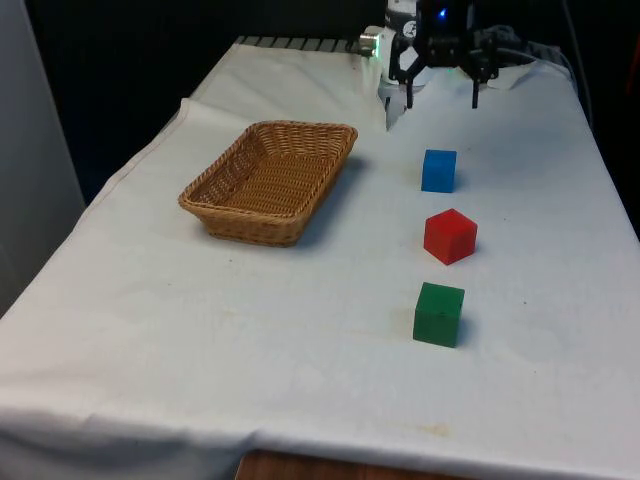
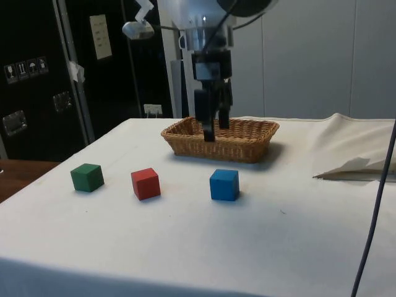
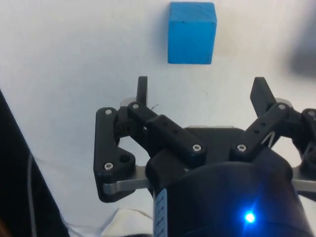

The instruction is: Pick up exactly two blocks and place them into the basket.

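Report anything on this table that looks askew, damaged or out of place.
Nothing stands out. The blue block, red block and green block sit intact in a row beside the upright basket; the gripper hangs open above the cloth.

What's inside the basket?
Nothing that I can see. The basket looks bare on its woven bottom, though its near wall covers a thin strip. All three blocks sit outside on the cloth.

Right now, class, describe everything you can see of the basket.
The basket is a shallow rectangular tray of tan woven wicker with sloping walls and a thicker braided rim. It sits upright and empty on the white cloth, towards the front view's left, apart from the three blocks. Nothing touches it but the cloth; the gripper hangs beyond the blue block.
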`<state>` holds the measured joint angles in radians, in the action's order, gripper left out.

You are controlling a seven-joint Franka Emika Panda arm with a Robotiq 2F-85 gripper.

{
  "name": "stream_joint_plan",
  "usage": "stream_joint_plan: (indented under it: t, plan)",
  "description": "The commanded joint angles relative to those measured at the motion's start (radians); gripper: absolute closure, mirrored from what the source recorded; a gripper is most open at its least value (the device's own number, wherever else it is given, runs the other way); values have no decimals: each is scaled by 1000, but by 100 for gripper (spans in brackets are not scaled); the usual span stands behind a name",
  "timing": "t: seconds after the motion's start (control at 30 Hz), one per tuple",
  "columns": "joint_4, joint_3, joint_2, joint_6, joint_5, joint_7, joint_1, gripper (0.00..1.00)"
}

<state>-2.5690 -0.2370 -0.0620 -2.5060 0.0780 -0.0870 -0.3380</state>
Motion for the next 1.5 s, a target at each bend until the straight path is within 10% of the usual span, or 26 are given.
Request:
stream_joint_plan:
  t: [0.0, 0.4, 1.47]
  plan:
    - [-11, 9, 8, -34, 18, 3, -7, 0]
    - [-36, 69, 95, -171, 44, 4, -2, 0]
    - [-32, 65, 251, -295, 75, 56, 6, 0]
